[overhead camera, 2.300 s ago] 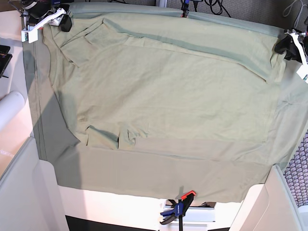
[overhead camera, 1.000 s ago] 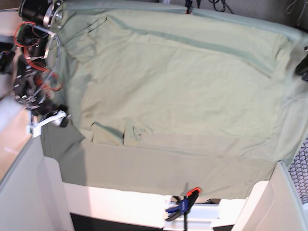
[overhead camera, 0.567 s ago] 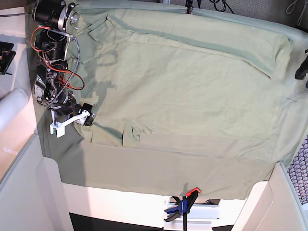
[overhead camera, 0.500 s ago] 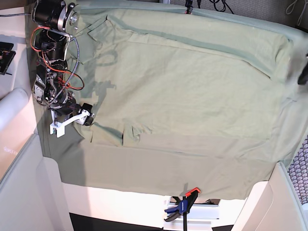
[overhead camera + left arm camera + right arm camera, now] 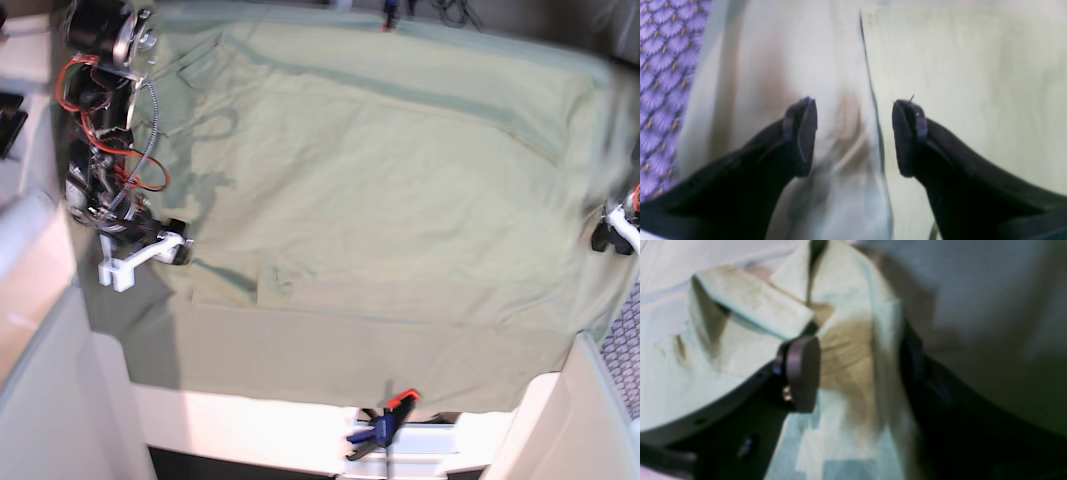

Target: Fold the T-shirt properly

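The pale sage-green T-shirt [image 5: 380, 190] lies spread flat on the table, with a folded sleeve [image 5: 225, 280] at its lower left. My right gripper [image 5: 150, 260] is at that sleeve. In the right wrist view the gripper [image 5: 857, 373] is open, with a raised fold of sleeve cloth [image 5: 846, 350] between its jaws. My left gripper [image 5: 610, 228] is at the shirt's right edge. In the left wrist view it [image 5: 855, 136] is open and empty, low over the cloth, and the shirt's hem edge [image 5: 872, 90] runs between its fingers.
A larger plain sage-green cloth [image 5: 350, 360] covers the table under the shirt and hangs over the front. A blue and orange clamp [image 5: 385, 425] holds its front edge and another clamp [image 5: 388, 15] holds the back. Purple patterned carpet [image 5: 660, 50] lies beyond the right table edge.
My left gripper has come down along the shirt's right edge and now sits lower. My right gripper has shifted slightly down beside the lower-left sleeve.
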